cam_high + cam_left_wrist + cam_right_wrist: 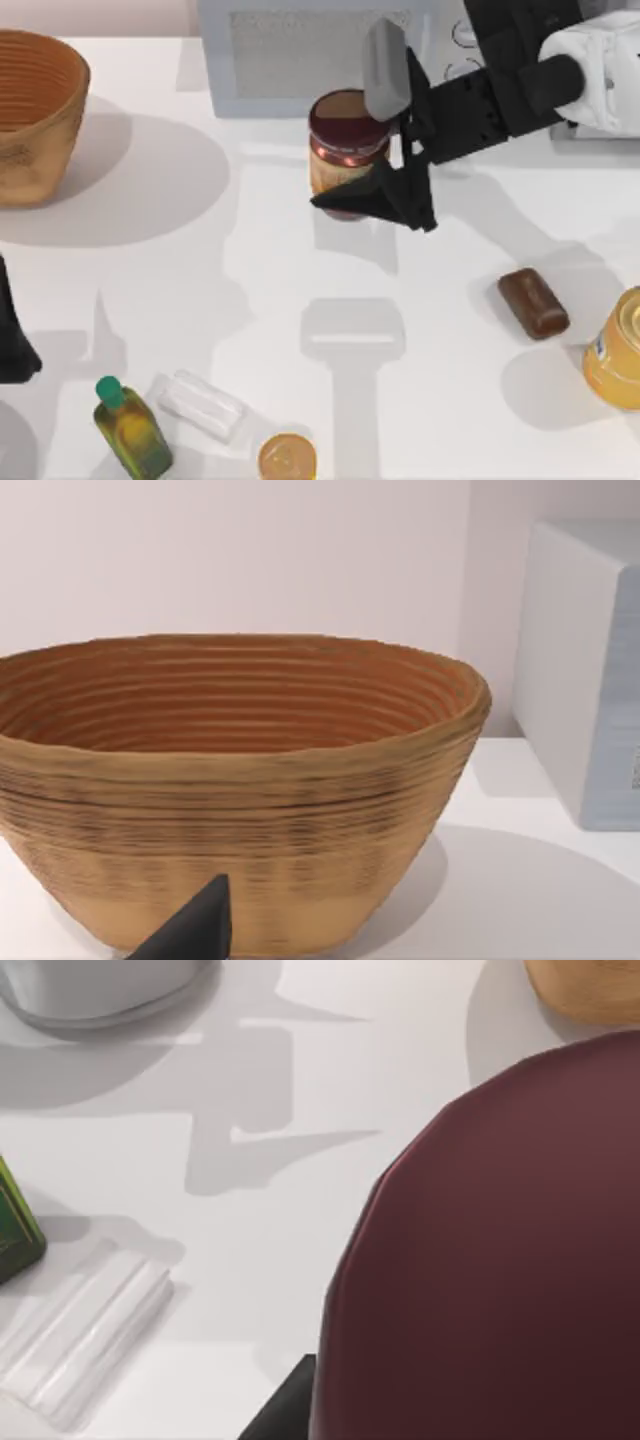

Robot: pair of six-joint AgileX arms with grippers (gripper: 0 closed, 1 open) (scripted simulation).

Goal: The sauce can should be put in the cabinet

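Starting far off on the gripper's left side, a ribbed woven basket (35, 115) sits on the white desk (250, 290), and the left gripper (12, 345) is parked at the desk's left edge; whether it is open cannot be told. The right gripper (395, 150) has its fingers clamped on the can (345, 150), seemingly lifted so it can be carried in. The can is a short cylinder with a smooth maroon lid. Just behind the gripper stands the grey cabinet (310, 55), boxy, with a lined panel.
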